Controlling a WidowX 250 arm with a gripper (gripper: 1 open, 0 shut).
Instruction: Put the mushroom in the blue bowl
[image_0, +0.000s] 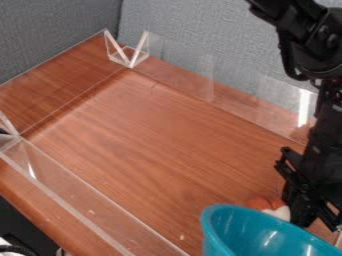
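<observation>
The mushroom (271, 207) lies on the wooden table near the bottom right. Only a bit of its orange cap and pale stem shows between the bowl's rim and the fingers. The blue bowl (262, 236) is a glossy teal shape cut off by the bottom edge, right in front of the mushroom. My gripper (297, 203) points steeply down with its dark fingers together right beside the mushroom, low at the table. Whether the fingers pinch the mushroom is hidden.
Clear acrylic walls (80, 58) fence the wooden table (147, 125) along the left, the back and the front-left. A grey panel stands behind. The black arm (310, 45) comes down along the right edge.
</observation>
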